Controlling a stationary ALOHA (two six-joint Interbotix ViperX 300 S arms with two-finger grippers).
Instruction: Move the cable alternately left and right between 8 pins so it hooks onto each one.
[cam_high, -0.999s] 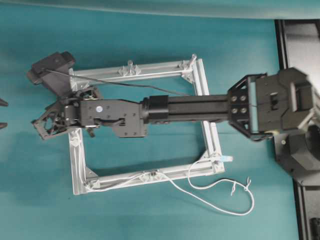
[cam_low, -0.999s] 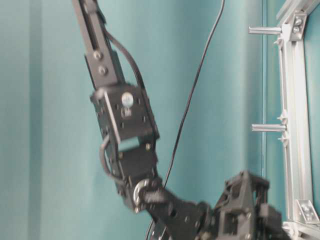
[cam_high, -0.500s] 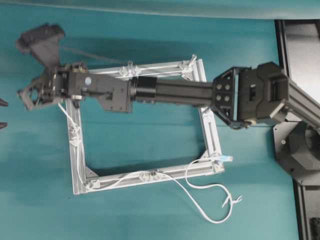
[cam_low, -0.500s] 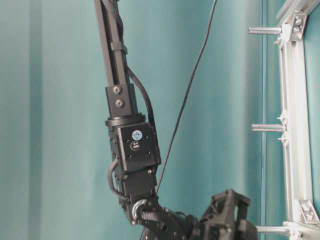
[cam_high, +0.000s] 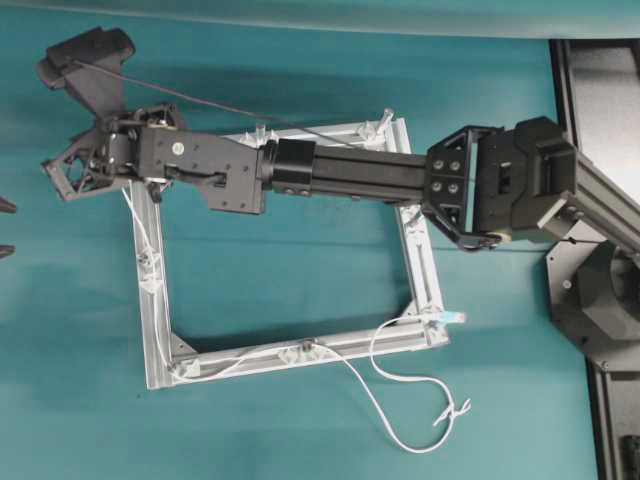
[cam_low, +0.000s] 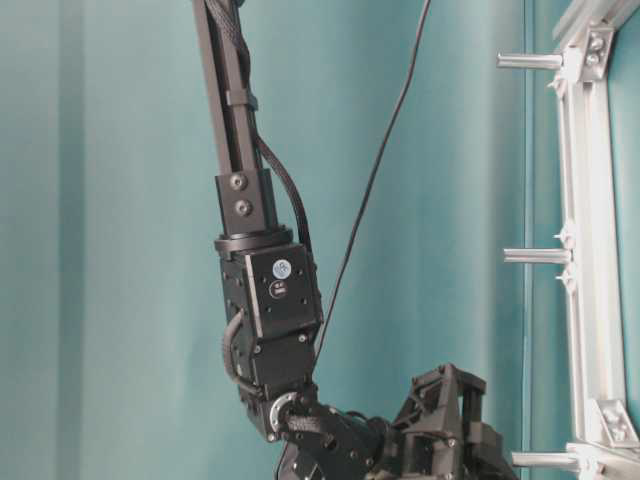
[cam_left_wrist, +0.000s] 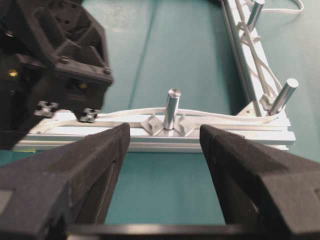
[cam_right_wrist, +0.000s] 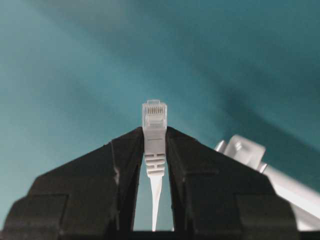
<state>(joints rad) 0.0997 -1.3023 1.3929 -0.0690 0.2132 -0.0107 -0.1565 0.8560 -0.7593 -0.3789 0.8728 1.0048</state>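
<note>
The white cable (cam_high: 240, 358) runs from my right gripper (cam_high: 62, 172) down the left bar, round the bottom-left corner and along the bottom bar. From there it trails off in a loose loop with a tie knot (cam_high: 447, 412). In the right wrist view my right gripper (cam_right_wrist: 154, 134) is shut on the cable's plug (cam_right_wrist: 154, 117), which stands up between the fingertips. The gripper hangs over the frame's top-left corner. My left gripper (cam_left_wrist: 165, 135) is open and holds nothing, and it faces a pin (cam_left_wrist: 172, 107) with the cable (cam_left_wrist: 220, 116) lying along the bar behind it. Other pins (cam_high: 388, 116) (cam_low: 535, 255) stand on the frame.
The square aluminium frame (cam_high: 420, 250) lies on teal cloth. My right arm (cam_high: 340, 170) stretches across its top bar, with a thin dark wire (cam_high: 230, 110) strung above it. The arm's black base (cam_high: 600, 300) fills the right edge. My left gripper (cam_high: 5, 228) sits at the far left edge.
My right gripper has swung from the middle of the frame's left bar up to its top-left corner, drawing the cable along that bar. The loose loop at the bottom right has shrunk.
</note>
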